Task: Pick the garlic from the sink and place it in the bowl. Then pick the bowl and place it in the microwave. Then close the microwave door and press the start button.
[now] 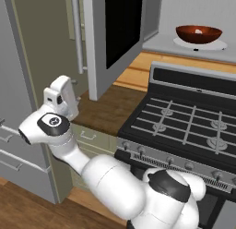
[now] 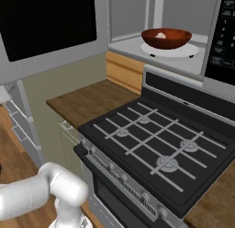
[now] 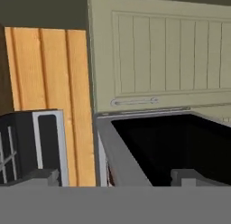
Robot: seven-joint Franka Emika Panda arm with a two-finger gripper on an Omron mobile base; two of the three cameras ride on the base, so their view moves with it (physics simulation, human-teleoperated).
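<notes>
Sitting on the white round turntable plate (image 2: 170, 51) inside the silver-grey boxy microwave (image 2: 211, 52), the shallow reddish-brown glossy bowl (image 2: 166, 37) holds the small whitish-pink garlic lump (image 2: 160, 35). From the left base camera the same bowl (image 1: 198, 33) shows at the upper right with the garlic (image 1: 198, 31) pale in its middle. The silver-framed microwave door (image 1: 113, 34) with its black glass window stands swung open, out over the brown wooden counter (image 1: 108, 108), its long silver bar handle (image 1: 77, 32) toward the left. A black gas stove (image 2: 156, 144) with grey grates lies below the microwave. The white arm bends low to the left of the counter, and the gripper (image 3: 115, 175) has its jaws spread wide with nothing between them, facing the door's frame and a cream panelled cabinet (image 3: 167, 56).
</notes>
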